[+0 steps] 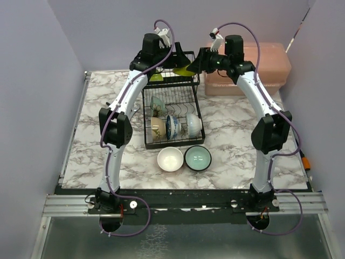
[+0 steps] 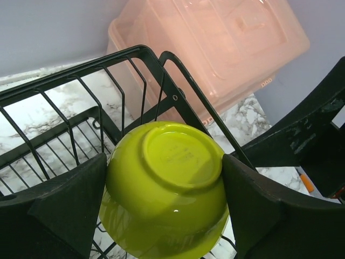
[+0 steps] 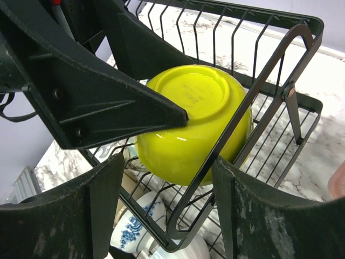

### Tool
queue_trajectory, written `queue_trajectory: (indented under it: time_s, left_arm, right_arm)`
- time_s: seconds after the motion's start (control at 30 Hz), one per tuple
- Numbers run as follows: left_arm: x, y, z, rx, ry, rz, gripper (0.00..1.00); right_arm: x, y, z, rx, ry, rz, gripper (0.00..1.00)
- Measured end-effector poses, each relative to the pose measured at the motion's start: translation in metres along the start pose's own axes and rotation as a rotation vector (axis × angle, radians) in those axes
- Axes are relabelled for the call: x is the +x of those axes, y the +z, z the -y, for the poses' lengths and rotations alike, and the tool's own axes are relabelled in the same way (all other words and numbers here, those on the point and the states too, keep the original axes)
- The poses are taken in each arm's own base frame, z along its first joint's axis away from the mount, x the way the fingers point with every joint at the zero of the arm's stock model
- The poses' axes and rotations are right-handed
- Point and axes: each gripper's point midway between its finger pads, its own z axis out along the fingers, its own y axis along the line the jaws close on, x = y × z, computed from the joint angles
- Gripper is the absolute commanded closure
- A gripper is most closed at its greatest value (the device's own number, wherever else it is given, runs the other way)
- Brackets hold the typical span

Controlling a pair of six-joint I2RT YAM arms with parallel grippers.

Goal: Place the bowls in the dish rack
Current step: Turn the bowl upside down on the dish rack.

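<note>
Fingers [image 2: 64,216] of your left gripper [image 2: 164,162] clamp yellow-green bowl [image 2: 167,183] base-up in dish rack [image 1: 171,96] top shelf, prob. for draining; right gripper [image 3: 164,167] spread around same bowl.

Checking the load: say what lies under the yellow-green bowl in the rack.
Through the dish rack wires below the yellow-green bowl, a blue-patterned bowl shows; a white bowl and a beige bowl show there too.
</note>
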Motion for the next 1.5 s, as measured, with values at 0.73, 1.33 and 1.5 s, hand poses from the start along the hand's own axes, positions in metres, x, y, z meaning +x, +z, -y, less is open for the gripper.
queue_trajectory:
  time_s: [0.73, 1.33, 1.5]
  left_arm:
    - [0.004, -0.038, 0.022, 0.088, -0.103, -0.045, 0.36]
    - [0.024, -0.060, 0.035, 0.079, -0.049, -0.071, 0.22]
    - [0.024, -0.066, 0.039, 0.069, -0.022, -0.063, 0.15]
  right_arm:
    - [0.004, -0.006, -0.014, -0.184, 0.035, 0.014, 0.33]
    - [0.013, -0.016, -0.030, -0.155, 0.016, 0.019, 0.21]
    - [0.011, -0.022, -0.032, -0.134, 0.014, 0.030, 0.17]
